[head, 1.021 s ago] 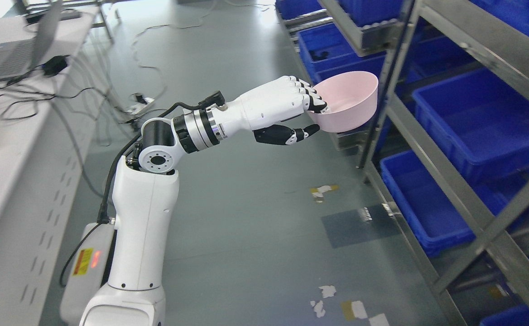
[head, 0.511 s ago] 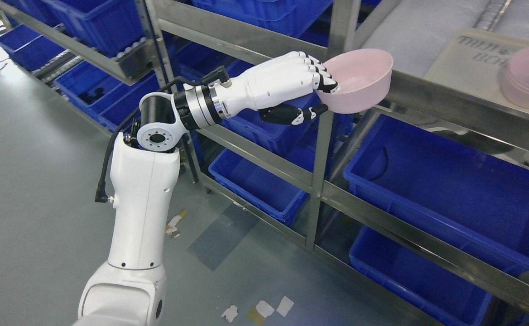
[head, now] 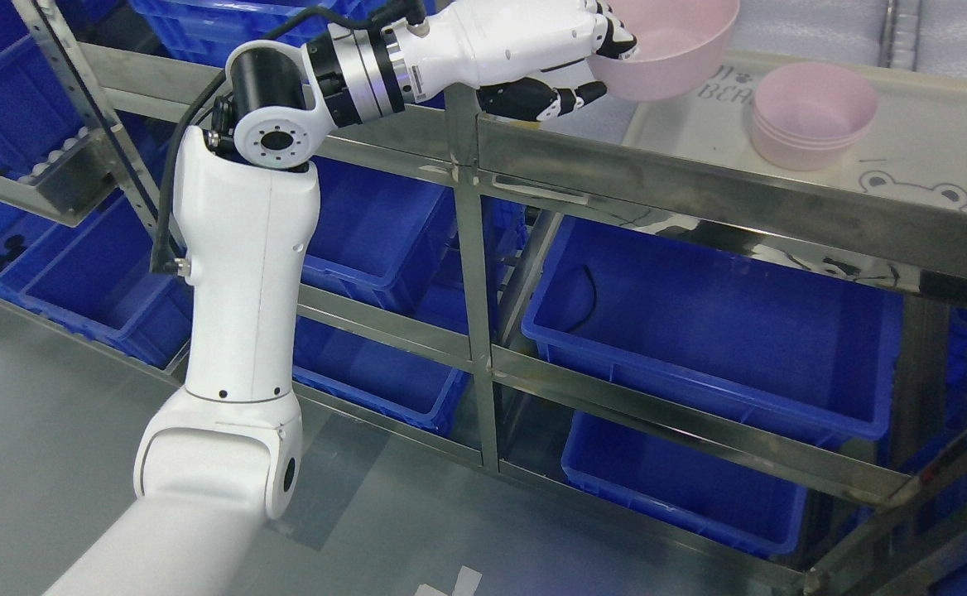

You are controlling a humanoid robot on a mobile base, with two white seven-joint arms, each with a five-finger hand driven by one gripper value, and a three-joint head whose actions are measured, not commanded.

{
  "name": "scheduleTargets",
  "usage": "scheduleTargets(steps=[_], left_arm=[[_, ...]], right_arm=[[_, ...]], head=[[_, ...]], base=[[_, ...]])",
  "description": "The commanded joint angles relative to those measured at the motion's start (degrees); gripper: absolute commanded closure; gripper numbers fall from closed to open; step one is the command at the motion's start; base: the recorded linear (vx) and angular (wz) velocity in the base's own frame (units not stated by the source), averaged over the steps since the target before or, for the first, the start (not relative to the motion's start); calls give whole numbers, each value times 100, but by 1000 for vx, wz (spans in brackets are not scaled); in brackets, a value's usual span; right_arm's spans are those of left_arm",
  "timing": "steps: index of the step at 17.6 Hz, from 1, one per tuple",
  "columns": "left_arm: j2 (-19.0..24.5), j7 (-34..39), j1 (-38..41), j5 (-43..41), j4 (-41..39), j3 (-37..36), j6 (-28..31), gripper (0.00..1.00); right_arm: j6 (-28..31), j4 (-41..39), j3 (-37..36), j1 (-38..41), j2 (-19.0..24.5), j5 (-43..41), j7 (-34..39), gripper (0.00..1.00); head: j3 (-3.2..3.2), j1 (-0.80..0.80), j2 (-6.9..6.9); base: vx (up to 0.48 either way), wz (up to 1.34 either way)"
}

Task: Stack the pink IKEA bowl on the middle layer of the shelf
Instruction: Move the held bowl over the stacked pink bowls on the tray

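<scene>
Left hand gripping a round pink plastic bowl by its rim, now raised over the steel shelf rail; stacked pink bowls on the beige tray lie near, so placement approaches.

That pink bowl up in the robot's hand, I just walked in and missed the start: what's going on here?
The left hand grips a pink bowl by its rim and holds it in the air above the beige tray on the metal shelf. A stack of pink bowls sits on that tray, to the right. The held bowl is not yet on the stack.
</scene>
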Motion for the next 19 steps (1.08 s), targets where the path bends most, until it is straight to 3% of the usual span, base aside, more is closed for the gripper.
scheduleTargets(steps=[1, 7, 12, 19], left_arm=[[100, -3, -650, -647, 1134, -109, 2, 96], [100, 49, -704, -1315, 1916, -311, 2, 96], [100, 225, -1213, -1956, 2866, -619, 2, 96], [100, 681, -1231, -2625, 2963, -672, 371, 96]], right_arm=[[3, -100, 0, 131, -100, 0, 4, 0], [3, -100, 0, 131, -100, 0, 4, 0], [3, -100, 0, 131, -100, 0, 4, 0], [3, -100, 0, 131, -100, 0, 4, 0]], head=[[0, 0, 0], [0, 0, 0], [0, 0, 0], [0, 0, 0]], base=[[40, -363], [14, -297], [0, -328], [5, -220]])
